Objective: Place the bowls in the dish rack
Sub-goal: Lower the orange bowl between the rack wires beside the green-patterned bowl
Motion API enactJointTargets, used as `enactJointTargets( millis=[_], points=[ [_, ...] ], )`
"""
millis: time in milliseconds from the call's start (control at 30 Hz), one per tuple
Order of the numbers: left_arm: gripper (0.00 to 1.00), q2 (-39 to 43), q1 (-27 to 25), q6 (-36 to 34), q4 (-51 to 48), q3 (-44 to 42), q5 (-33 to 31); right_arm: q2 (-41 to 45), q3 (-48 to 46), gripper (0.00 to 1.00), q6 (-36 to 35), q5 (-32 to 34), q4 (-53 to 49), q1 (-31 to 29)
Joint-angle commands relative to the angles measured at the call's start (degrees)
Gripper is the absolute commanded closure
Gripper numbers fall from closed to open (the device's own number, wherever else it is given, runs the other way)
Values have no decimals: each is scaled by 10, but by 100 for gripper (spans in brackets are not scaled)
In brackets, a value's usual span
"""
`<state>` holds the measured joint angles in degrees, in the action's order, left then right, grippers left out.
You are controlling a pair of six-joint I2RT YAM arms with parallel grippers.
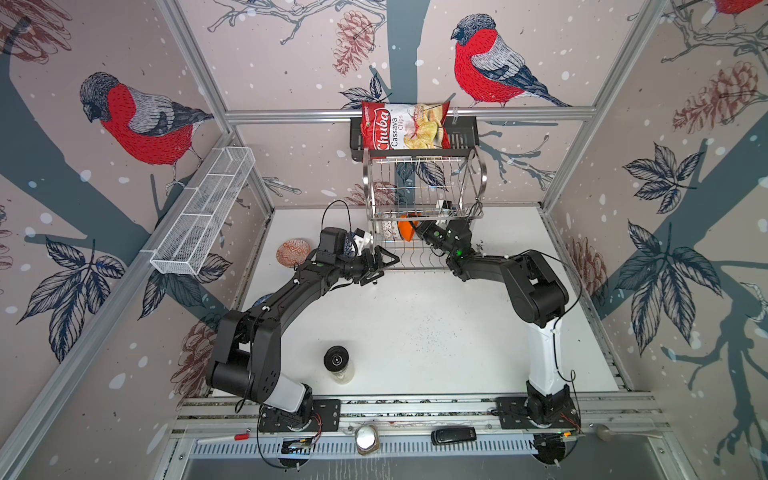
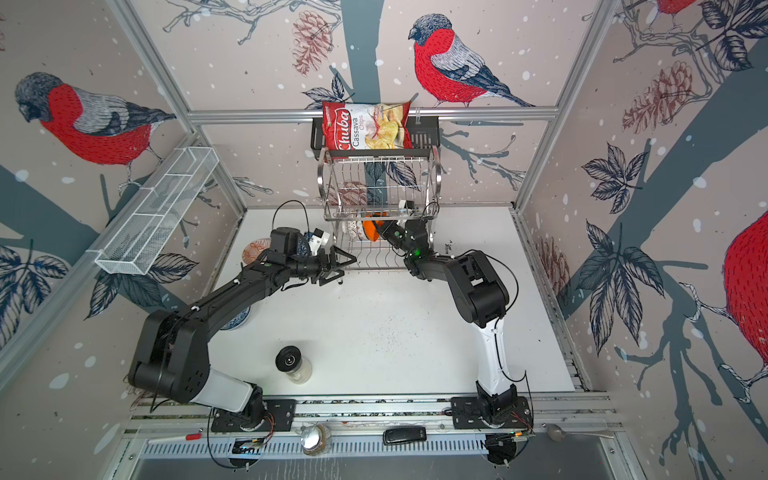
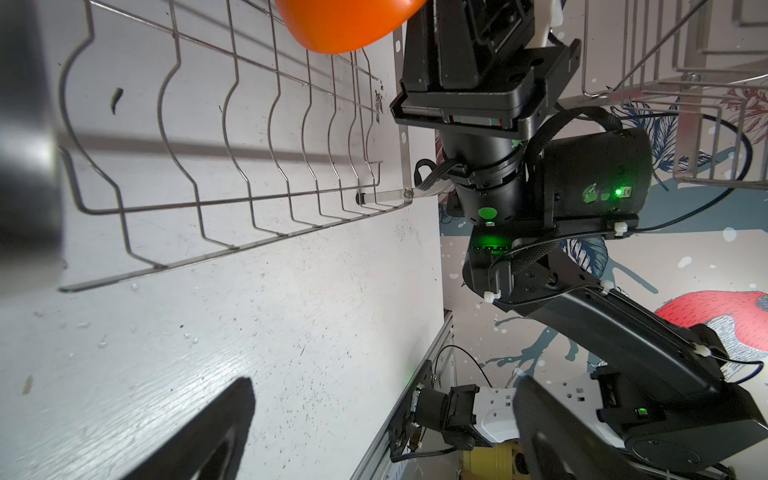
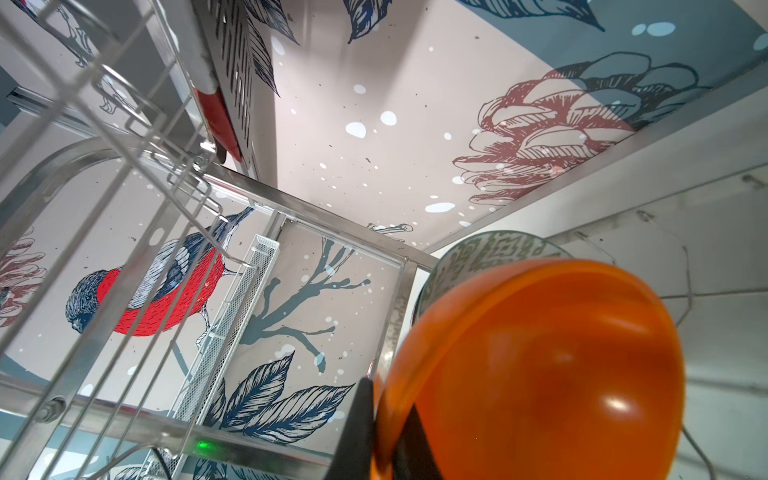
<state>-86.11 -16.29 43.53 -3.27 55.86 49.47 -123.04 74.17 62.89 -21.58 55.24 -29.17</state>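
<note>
Far left: white mesh tray on the side wall, off the counter
Blue-white bowl on the counter, mostly hidden under the left forearm
Red-orange patterned bowl upright on the counter, just left of the left wrist
Black-lidded jar stands alone near the front edge
Left pincer: jaws spread wide, holding nothing, at the front left corner of the dish rack, level with its lower tier
Rack stands at the back of the counter, 2 tiers; upper tier bare in both top views
Plain orange bowl inside the lower tier, tipped on edge, rim pinched by the right pincer, jaws closed on it
Grey-green patterned bowl stands just left of the orange one; contact between the 2 cannot be told
</note>
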Motion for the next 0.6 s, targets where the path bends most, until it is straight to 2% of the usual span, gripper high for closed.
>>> enactJointTargets(
  millis=[0, 567],
  points=[
    [3, -1, -1, -5, 6, 3, 6, -10, 15, 98, -15, -23, 10, 5],
    [3, -11, -2, -7, 4, 8, 8, -56, 71, 98, -17, -50, -31, 10]
  ],
)
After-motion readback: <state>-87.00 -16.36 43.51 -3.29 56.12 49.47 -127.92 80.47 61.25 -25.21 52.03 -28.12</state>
